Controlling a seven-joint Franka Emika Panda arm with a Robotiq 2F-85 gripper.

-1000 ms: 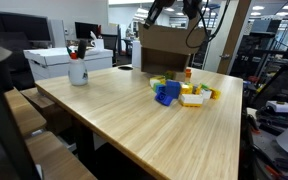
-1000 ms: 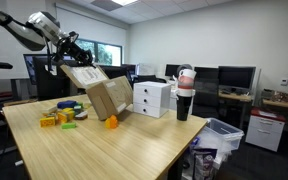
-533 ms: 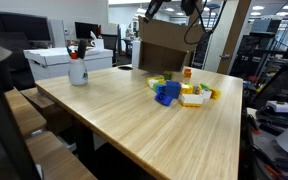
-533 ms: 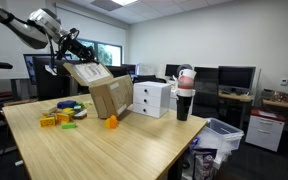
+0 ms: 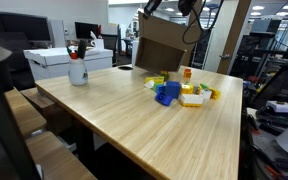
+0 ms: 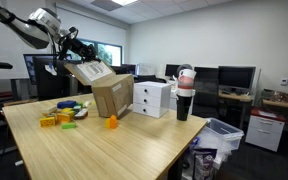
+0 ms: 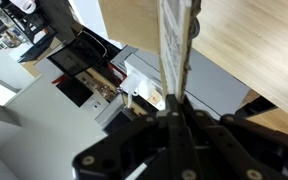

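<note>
At the far end of the wooden table [image 5: 124, 125], the gripper [image 6: 76, 52] is closed tight on the top flap of the cardboard box [image 6: 110, 96]. The box hangs tilted, its lower edge by the tabletop. Coloured blocks [image 5: 182, 92] lie just near of it.

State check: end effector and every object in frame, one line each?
end effector: shut on the cardboard box flap
cardboard box: tilted, top flap open
toy blocks: loose pile on the table
orange block: lying alone beside the box
white bottle: upright
</note>
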